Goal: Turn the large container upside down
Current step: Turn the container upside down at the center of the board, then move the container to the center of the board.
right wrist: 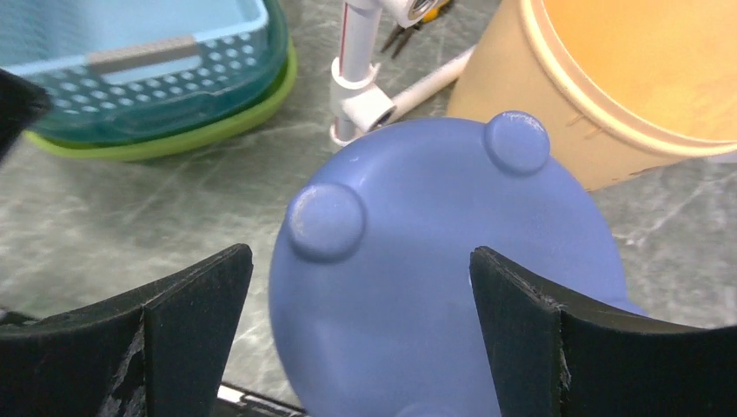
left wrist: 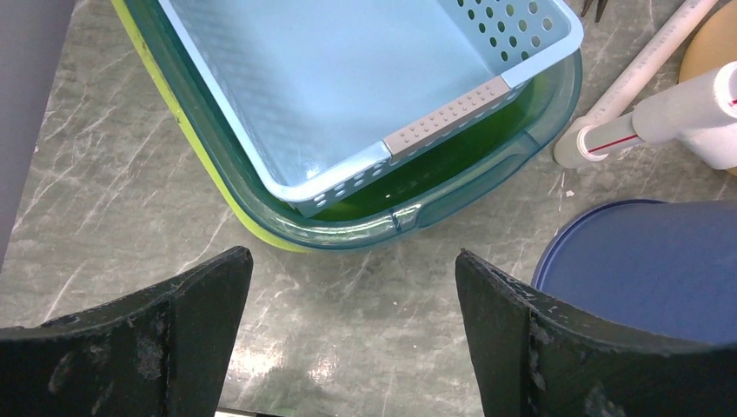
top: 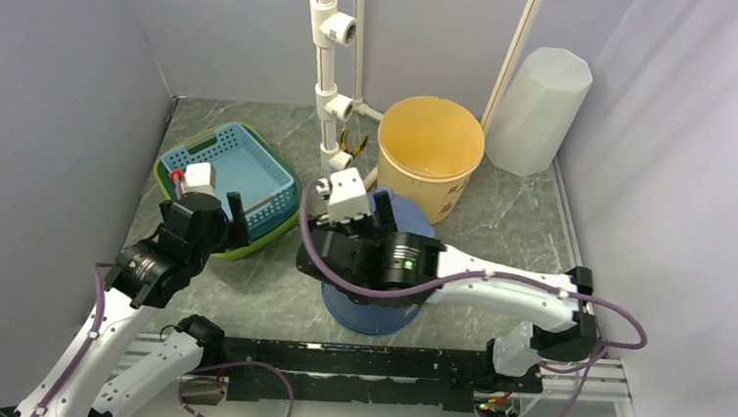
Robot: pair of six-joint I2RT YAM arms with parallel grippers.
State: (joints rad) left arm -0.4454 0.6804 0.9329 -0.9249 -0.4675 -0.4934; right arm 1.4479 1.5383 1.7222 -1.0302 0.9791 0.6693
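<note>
I count one blue container [right wrist: 434, 287] bottom-up, one orange bucket [top: 430, 154] beside it, and three nested baskets [left wrist: 443, 122]. My left hand [left wrist: 350, 274] and right hand [right wrist: 358, 261] are both spread, with bare table [top: 261, 289] between baskets and container.

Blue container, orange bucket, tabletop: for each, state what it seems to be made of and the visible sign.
Blue container: likely moulded plastic, smooth and matte; its rounded feet are formed in one piece with it.
Orange bucket: probably plastic with a soft sheen, though coated paper is possible.
Tabletop: marble look, grey-green with pale veins and glossy reflections; real stone or printed laminate, cannot tell.
</note>
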